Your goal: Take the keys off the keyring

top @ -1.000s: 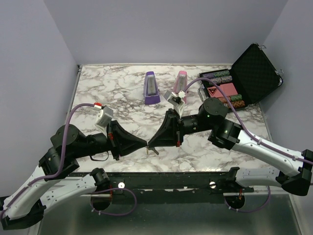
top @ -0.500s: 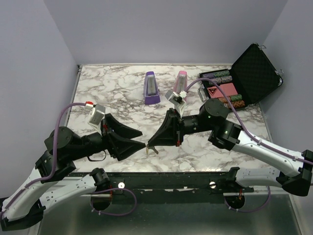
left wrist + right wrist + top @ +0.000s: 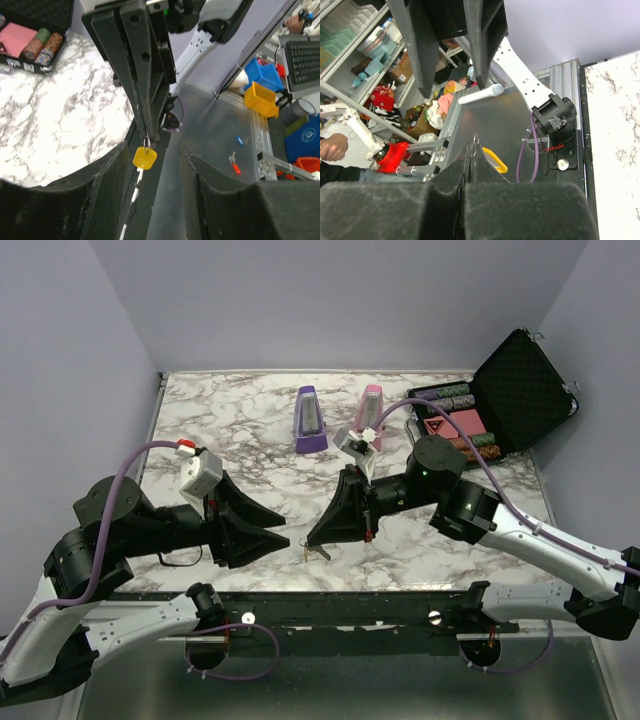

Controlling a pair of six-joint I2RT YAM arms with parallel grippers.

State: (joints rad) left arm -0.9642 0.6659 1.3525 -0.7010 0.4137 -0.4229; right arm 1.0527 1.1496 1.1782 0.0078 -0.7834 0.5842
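The keys (image 3: pixel 312 552) hang as small metal pieces just below my right gripper (image 3: pixel 310 538), above the front edge of the marble table (image 3: pixel 220 420). The right gripper (image 3: pixel 471 149) is shut on the keyring (image 3: pixel 475 137), whose thin metal edge pokes out past the pads. In the left wrist view a yellow-headed key (image 3: pixel 145 157) dangles from that ring (image 3: pixel 146 143), its blade (image 3: pixel 138 176) pointing down. My left gripper (image 3: pixel 276 538) is open, a short way left of the keys. From the left wrist the left gripper (image 3: pixel 156 152) holds nothing between its fingers (image 3: pixel 107 175).
A purple metronome (image 3: pixel 310 420) and a pink metronome (image 3: pixel 371 408) stand at the middle back. An open black case (image 3: pixel 520 380) with poker chips (image 3: pixel 455 398) sits at the back right. A small red-headed key (image 3: pixel 234 163) lies on the metal surface below the table edge.
My left gripper has opened and drawn back to the left, away from the right gripper's tip. The keys stay hanging from the right gripper, which has barely moved.
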